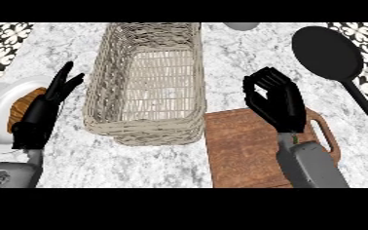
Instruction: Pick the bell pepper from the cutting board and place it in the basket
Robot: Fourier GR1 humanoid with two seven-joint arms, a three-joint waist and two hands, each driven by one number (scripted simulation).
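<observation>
Since the right hand [277, 102] is curled over the cutting board [244, 151], the bell pepper is probably hidden under its wrist; can't confirm. Wicker basket [147, 78] lies directly left. Left hand [43, 112] rests at the left, fingers straight.

A kitchen: marble counter [244, 68], cutting board [241, 151], black pan [327, 53].

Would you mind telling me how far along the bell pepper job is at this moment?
Done: nothing is in the basket yet. In hand: the right hand is curled above the cutting board; a green sliver below its wrist suggests the bell pepper, mostly hidden. Left: grasping the pepper, carrying it over the basket and releasing. The left hand rests open at the left.
</observation>
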